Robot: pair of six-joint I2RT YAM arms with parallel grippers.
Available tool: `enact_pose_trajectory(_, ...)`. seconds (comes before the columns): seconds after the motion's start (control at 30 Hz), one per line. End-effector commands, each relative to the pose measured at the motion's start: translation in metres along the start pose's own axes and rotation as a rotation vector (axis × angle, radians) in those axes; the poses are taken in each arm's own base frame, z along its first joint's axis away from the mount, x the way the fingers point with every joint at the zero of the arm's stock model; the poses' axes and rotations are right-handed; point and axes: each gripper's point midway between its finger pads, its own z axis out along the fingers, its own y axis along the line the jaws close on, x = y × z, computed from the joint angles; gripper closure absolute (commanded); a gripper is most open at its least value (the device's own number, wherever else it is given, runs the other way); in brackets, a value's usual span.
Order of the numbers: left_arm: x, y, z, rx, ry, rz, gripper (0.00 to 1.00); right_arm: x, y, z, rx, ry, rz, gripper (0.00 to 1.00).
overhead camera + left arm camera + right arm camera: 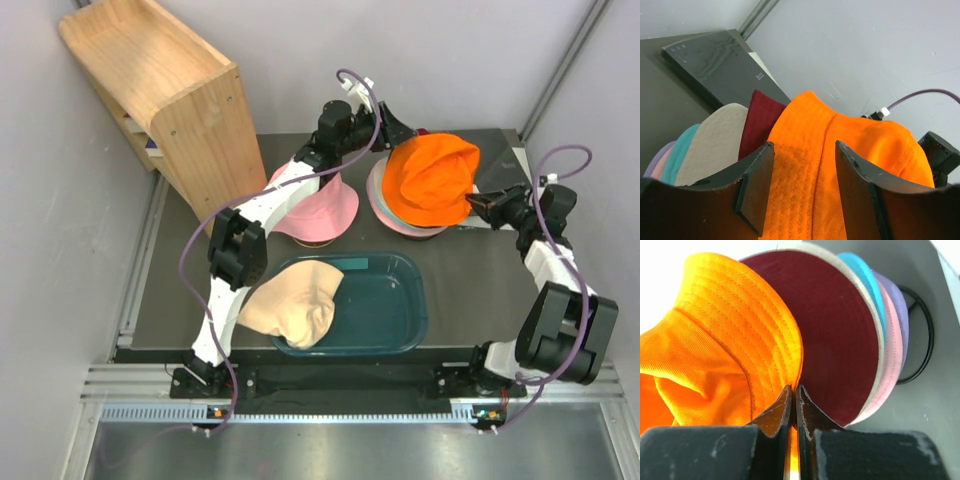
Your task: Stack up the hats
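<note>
An orange hat (430, 180) lies on top of a stack of hats (400, 226) at the back right. My left gripper (396, 134) is open at the orange hat's (810, 195) brim, with fabric showing between the fingers (756, 185) but not pinched. Below it lie the maroon hat (758, 122), the beige hat (715, 145) and the teal hat (682, 156). My right gripper (794, 390) is shut on the orange hat's brim (765, 335), beside the maroon hat (840, 330). A pink hat (318, 212) lies under the left arm. A peach hat (295, 305) drapes over the tub's rim.
A dark teal tub (395, 305) stands at the front centre. A wooden shelf (165, 95) fills the back left corner. A flat black box (715, 60) lies behind the stack, and a black wire frame (922, 340) shows beneath it. Walls close in on both sides.
</note>
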Motion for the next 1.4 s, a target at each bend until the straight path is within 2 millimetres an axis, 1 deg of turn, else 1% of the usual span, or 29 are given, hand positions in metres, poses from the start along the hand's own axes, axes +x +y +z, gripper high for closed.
enact_pose_trajectory(0.0, -0.026, -0.015, -0.004, 0.01, -0.062, 0.069, 0.43, -0.032, 0.028, 0.014, -0.06, -0.042, -0.113, 1.0)
enact_pose_trajectory(0.1, -0.024, -0.015, -0.004, 0.007, -0.057, 0.065, 0.42, -0.041, 0.029, 0.023, -0.062, -0.03, -0.119, 1.0)
enact_pose_trajectory(0.13, -0.024, -0.014, -0.004, 0.005, -0.057, 0.063, 0.42, -0.043, 0.027, 0.027, -0.057, -0.025, -0.116, 1.0)
enact_pose_trajectory(0.17, -0.025, -0.011, -0.004, -0.009, -0.061, 0.061, 0.43, -0.046, 0.031, 0.028, -0.064, -0.028, -0.125, 1.0)
enact_pose_trajectory(0.33, -0.028, -0.003, -0.007, -0.056, -0.08, 0.082, 0.41, -0.049, 0.026, 0.034, -0.053, -0.008, -0.136, 1.0)
enact_pose_trajectory(0.67, -0.02, 0.007, -0.003, -0.049, -0.058, 0.051, 0.41, -0.047, 0.024, 0.034, -0.05, -0.003, -0.133, 1.0)
enact_pose_trajectory(0.7, -0.02, 0.005, -0.003, -0.047, -0.058, 0.05, 0.41, -0.047, 0.024, 0.034, -0.05, -0.003, -0.133, 1.0)
enact_pose_trajectory(0.8, -0.014, 0.01, -0.002, -0.047, -0.04, 0.033, 0.41, -0.047, 0.024, 0.034, -0.052, -0.004, -0.137, 1.0)
enact_pose_trajectory(0.87, -0.009, 0.01, 0.0, -0.035, -0.024, 0.016, 0.41, -0.047, 0.025, 0.034, -0.054, -0.002, -0.137, 1.0)
enact_pose_trajectory(1.0, -0.006, 0.009, 0.001, -0.026, -0.018, 0.014, 0.41, -0.047, 0.026, 0.034, -0.055, -0.001, -0.138, 1.0)
enact_pose_trajectory(1.03, -0.005, 0.01, 0.001, -0.03, -0.016, 0.012, 0.42, -0.046, 0.024, 0.034, -0.053, 0.001, -0.136, 1.0)
enact_pose_trajectory(1.07, -0.004, 0.016, 0.001, -0.049, -0.013, 0.011, 0.41, -0.046, 0.025, 0.034, -0.054, 0.0, -0.137, 1.0)
enact_pose_trajectory(1.17, 0.001, 0.021, 0.002, -0.064, -0.002, 0.014, 0.41, -0.046, 0.025, 0.034, -0.056, 0.001, -0.137, 1.0)
enact_pose_trajectory(1.37, 0.008, 0.021, 0.004, -0.04, 0.017, -0.002, 0.42, -0.045, 0.025, 0.033, -0.057, 0.003, -0.14, 1.0)
